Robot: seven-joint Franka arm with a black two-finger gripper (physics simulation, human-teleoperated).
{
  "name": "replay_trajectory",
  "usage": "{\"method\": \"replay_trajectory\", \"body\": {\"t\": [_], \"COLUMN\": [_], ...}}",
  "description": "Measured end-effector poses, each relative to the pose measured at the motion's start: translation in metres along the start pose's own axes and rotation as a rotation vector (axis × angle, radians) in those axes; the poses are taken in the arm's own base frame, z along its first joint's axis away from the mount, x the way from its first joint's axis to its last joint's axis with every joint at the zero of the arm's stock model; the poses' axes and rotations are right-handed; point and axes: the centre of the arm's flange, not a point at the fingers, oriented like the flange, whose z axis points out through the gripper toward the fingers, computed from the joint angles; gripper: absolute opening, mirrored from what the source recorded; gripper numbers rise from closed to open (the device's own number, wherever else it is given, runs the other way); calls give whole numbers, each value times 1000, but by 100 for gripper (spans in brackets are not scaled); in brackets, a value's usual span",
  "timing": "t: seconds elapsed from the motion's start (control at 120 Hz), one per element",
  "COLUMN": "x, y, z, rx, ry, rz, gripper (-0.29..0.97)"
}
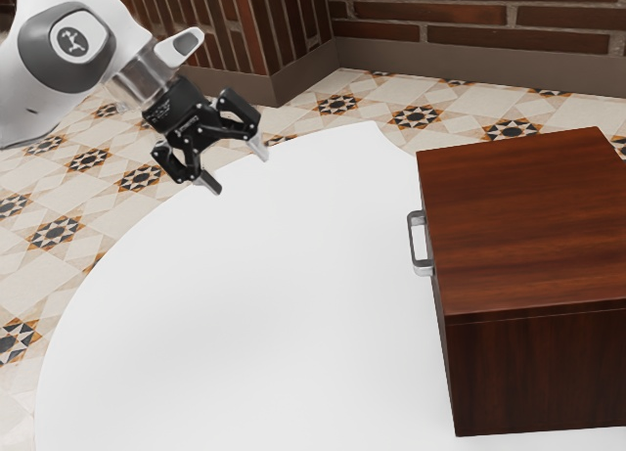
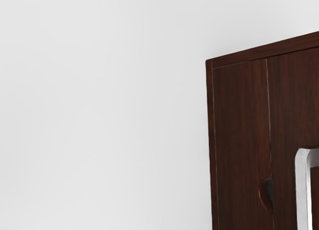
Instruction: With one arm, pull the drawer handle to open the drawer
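claw (image 1: 238,171) wide open, empty, above white table (image 1: 245,324), well apart from drawer handle (image 1: 420,243)

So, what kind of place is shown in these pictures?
Probably a room in a house, perhaps a kitchen or hallway, rendered in a simulator; I cannot be sure. It has a patterned tile floor, a brick wall, and a white table bearing a wooden drawer cabinet.

wood cab (image 1: 528,226) x1 | handle (image 1: 419,244) x1 | table (image 1: 245,324) x1 | pincer (image 1: 240,173) x1 | drawer (image 2: 289,115) prob x1
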Motion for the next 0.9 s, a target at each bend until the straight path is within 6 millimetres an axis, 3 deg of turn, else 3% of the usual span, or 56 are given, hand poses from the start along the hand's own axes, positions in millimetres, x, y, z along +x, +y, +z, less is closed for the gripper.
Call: {"method": "replay_trajectory", "body": {"t": [0.108, 0.275, 0.45, 0.617, 0.9], "x": [-7, -20, -38, -59, -48], "y": [-8, -2, 33, 67, 52], "z": [13, 17, 40, 66, 76], "rx": [-23, -57, -73, -81, -86], "ry": [22, 90, 97, 70, 109], "rz": [-36, -61, -22, 26, -27], "gripper": [66, 62, 61, 46, 31]}}
